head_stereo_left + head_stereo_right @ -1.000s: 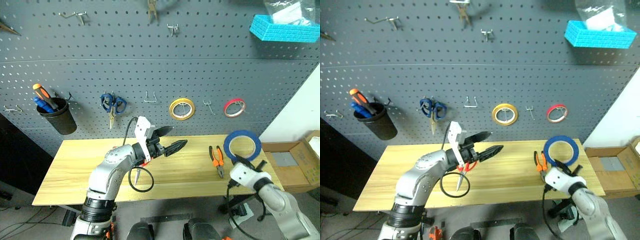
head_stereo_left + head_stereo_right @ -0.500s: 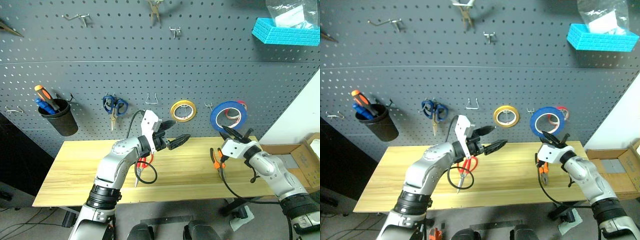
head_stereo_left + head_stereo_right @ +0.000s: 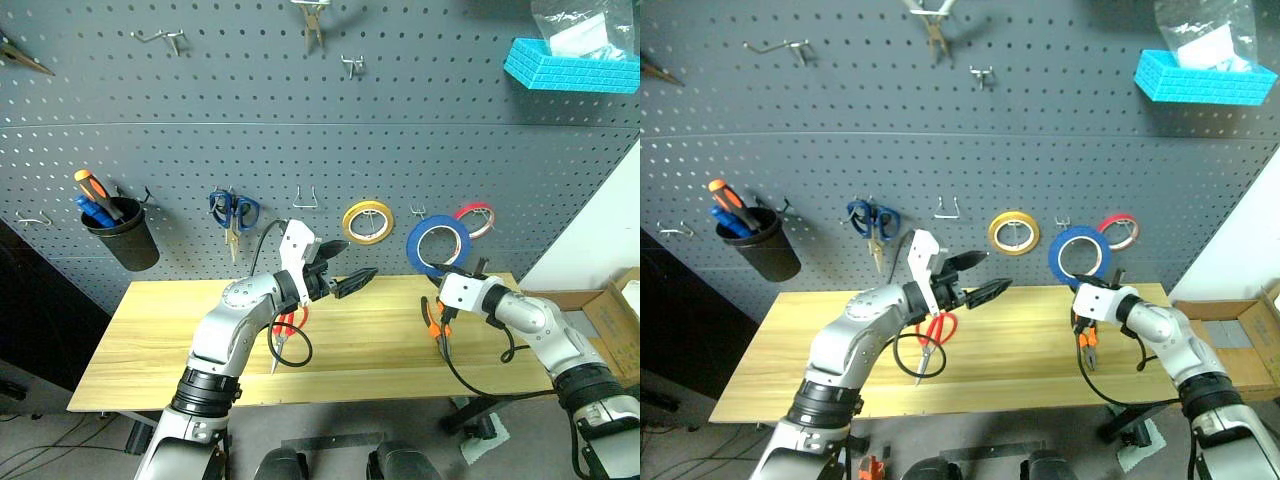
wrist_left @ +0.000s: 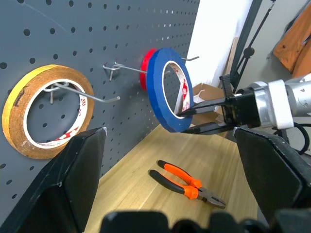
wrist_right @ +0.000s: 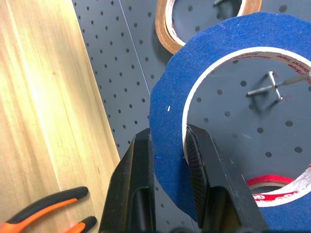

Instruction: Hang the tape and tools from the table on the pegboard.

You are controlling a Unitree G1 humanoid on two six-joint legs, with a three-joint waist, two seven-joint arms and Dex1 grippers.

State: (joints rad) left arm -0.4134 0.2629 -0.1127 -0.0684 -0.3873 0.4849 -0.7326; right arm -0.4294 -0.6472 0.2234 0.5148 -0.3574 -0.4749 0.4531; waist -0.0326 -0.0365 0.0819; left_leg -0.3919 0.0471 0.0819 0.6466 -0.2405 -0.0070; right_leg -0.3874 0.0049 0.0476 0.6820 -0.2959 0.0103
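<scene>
Left eye view, right end effector clamping blue tape, raised from table to pegboard, left end effector released.

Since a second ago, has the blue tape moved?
Yes. The blue tape, held in the right pincer, rose off the table side toward the empty hook beside the yellow roll.

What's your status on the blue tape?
Right pincer shut on blue tape, held up at the empty hook between the yellow roll and red roll. Left pincer open, empty. Nothing blocking the hook.
</scene>
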